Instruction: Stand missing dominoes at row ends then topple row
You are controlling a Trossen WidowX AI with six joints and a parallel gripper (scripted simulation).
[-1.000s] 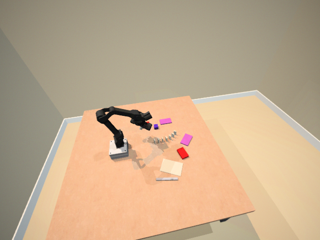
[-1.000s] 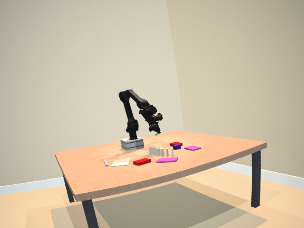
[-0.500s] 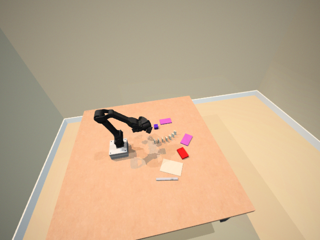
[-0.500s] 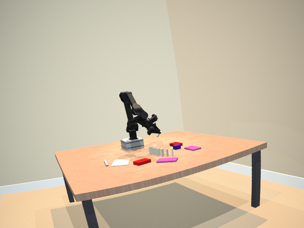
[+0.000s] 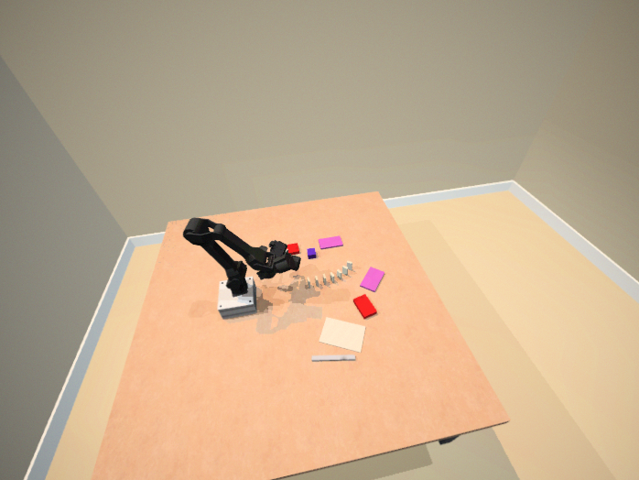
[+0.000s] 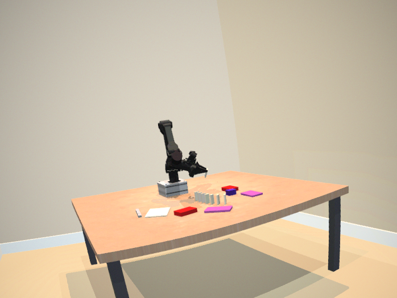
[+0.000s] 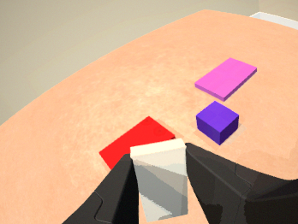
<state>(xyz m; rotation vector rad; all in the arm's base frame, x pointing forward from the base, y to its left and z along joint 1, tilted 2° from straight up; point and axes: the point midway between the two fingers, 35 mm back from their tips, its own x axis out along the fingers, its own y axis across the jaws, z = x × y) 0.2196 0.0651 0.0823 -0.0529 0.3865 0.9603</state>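
Eight dominoes (image 5: 332,278) (image 6: 211,199) (image 7: 162,179), five coloured blocks (image 5: 364,306) (image 6: 185,211) (image 7: 217,122), one sheet (image 5: 342,333) (image 6: 157,212), one bar (image 5: 333,357) (image 6: 138,212)

The jointed black arm (image 5: 238,246) (image 6: 169,137) is showing chunky, rounded joints above a pale grey, block-shaped base (image 5: 222,307) (image 6: 162,189) with dark screws.

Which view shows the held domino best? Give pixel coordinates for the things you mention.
Wrist: the domino (image 6: 205,174) (image 7: 160,181) appears large between the fingers of the end effector (image 6: 206,170) (image 7: 157,156), top edge and broad face visible. Exterior shows only a thin pale sliver below the fingertips, above the table. Top: can't make it out against the arm.
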